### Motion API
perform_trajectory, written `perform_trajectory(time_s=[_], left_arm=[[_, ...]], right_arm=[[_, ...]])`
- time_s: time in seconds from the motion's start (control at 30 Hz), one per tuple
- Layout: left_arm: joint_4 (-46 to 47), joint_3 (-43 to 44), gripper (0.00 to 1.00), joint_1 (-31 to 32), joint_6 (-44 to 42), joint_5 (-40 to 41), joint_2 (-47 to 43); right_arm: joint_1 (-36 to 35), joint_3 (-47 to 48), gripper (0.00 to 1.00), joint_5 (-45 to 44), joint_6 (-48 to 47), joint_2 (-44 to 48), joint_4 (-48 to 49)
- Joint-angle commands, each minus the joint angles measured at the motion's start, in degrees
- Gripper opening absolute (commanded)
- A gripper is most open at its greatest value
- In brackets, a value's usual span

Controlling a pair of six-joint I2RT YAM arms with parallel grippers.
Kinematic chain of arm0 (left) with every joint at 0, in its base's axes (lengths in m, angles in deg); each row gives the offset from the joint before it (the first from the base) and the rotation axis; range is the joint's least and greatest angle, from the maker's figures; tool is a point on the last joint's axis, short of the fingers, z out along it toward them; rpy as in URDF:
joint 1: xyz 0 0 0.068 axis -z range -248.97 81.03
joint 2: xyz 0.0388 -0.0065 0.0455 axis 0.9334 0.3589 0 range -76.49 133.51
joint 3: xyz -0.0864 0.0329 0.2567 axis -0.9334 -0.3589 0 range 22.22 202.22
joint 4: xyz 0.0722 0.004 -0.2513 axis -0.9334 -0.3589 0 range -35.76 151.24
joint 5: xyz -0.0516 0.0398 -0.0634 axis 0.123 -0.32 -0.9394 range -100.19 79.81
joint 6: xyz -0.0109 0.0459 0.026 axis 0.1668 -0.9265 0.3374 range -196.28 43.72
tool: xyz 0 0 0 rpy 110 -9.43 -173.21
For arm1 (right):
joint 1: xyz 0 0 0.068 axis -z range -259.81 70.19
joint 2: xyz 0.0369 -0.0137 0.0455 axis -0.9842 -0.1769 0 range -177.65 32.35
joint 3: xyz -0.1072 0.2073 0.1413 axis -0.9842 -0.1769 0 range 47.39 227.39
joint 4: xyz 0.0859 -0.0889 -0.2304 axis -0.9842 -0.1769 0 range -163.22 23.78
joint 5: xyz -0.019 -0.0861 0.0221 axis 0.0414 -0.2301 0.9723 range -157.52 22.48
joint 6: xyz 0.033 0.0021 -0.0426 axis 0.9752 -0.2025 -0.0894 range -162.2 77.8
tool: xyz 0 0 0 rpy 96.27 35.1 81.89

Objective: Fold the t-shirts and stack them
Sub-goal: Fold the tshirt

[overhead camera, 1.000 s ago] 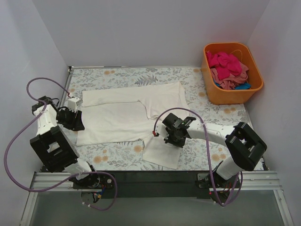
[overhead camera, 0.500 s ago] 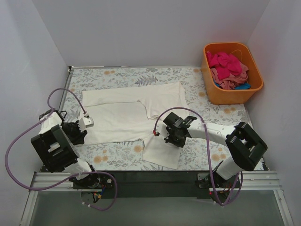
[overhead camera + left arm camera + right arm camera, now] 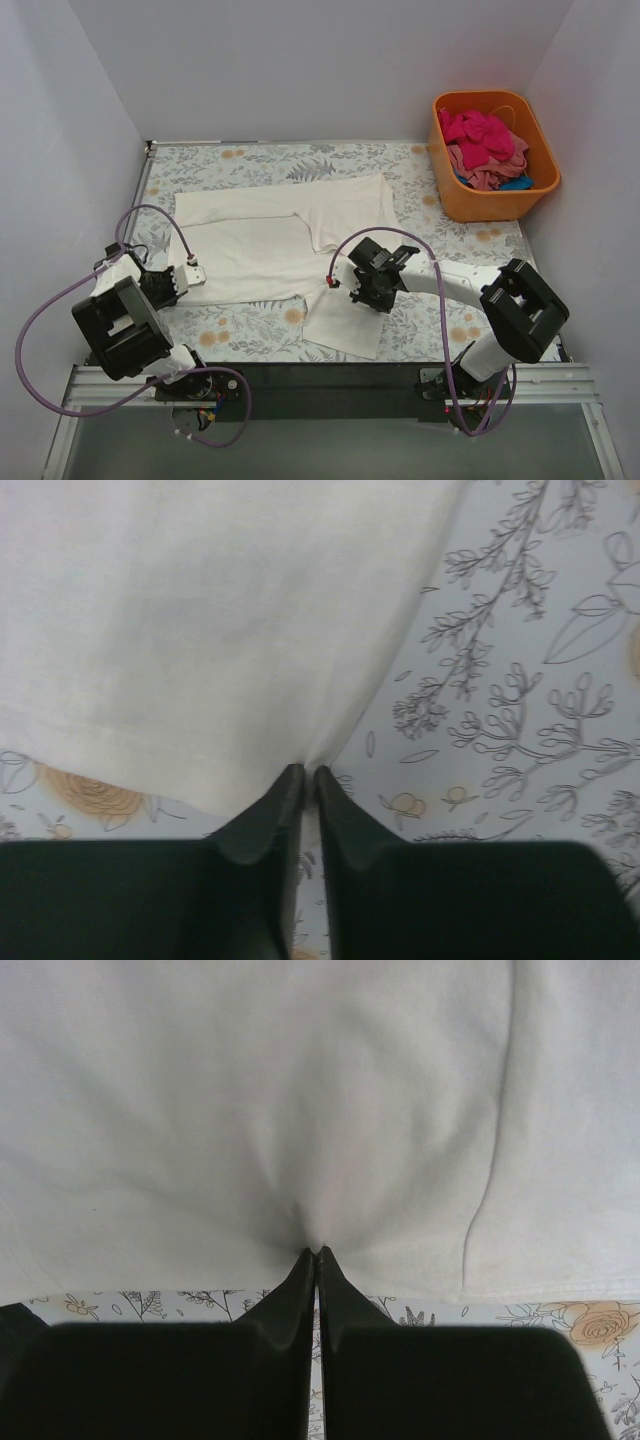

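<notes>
From above, the white tee (image 3: 265,240) lies spread flat on the floral bench (image 3: 260,160). Its upper part reaches toward the far right, and a loose flap (image 3: 345,325) lies at the near edge. This view alone shows the orange tub (image 3: 490,207) at the far right corner, well apart from the white tee. The tub holds a magenta tee (image 3: 478,130), a pink tee (image 3: 490,165) and a bit of a blue tee (image 3: 518,183). It also places both arms. The left gripper (image 3: 183,280) is at the tee's near left corner, and the right gripper (image 3: 362,296) is low on the cloth where the flap meets the body. Whether either has hold of the cloth cannot be told from up here.

The wrist views settle that. In the left wrist view the left gripper (image 3: 308,772) has its jaws pressed together with only a sliver between them. The hemmed edge of the tee (image 3: 200,640) runs right into the tips, with bare bench (image 3: 520,710) to the right. In the right wrist view the right gripper (image 3: 315,1252) is closed tight on the tee (image 3: 250,1090), and the cloth puckers in creases toward the pinch. A seam line (image 3: 490,1160) runs down the right side. A strip of bench (image 3: 590,1325) shows along the bottom.
</notes>
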Motion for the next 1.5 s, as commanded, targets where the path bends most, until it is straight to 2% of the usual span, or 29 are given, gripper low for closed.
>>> perform_trajectory(time_s=[0.0, 0.13, 0.37, 0.73, 0.9, 1.1, 1.47], left_arm=[[6.32, -5.16, 0.02, -0.14, -2.03, 4.31, 3.0], [4.13, -3.51, 0.0, -0.49, -1.06, 0.63, 1.6], [-6.41, 5.73, 0.0, -0.49, 0.79, -5.0, 0.02], [-9.68, 12.23, 0.0, -1.72, 5.0, -9.66, -0.96], [-12.13, 15.66, 0.0, -2.43, 6.59, -13.61, 0.19], [-12.84, 19.44, 0.0, -2.43, 9.65, -17.31, 1.68], [-9.33, 28.23, 0.0, -2.34, 17.21, -23.81, 9.41]], right_arm=[[0.13, -0.74, 0.01, 1.85, -0.52, 0.94, -2.96], [0.3, -0.39, 0.01, 2.63, -0.7, 3.41, -3.66], [1.62, 0.66, 0.01, 3.16, -1.13, 10.52, -5.15], [7.5, 2.77, 0.01, 3.6, -4.91, 13.7, -9.02], [9.97, 6.72, 0.01, 6.59, -8.07, 13.43, -11.92], [10.5, 12.08, 0.01, 4.66, -12.46, 10.27, -12.36], [15.86, 26.23, 0.01, 1.85, -20.46, 0.96, -15.26]])
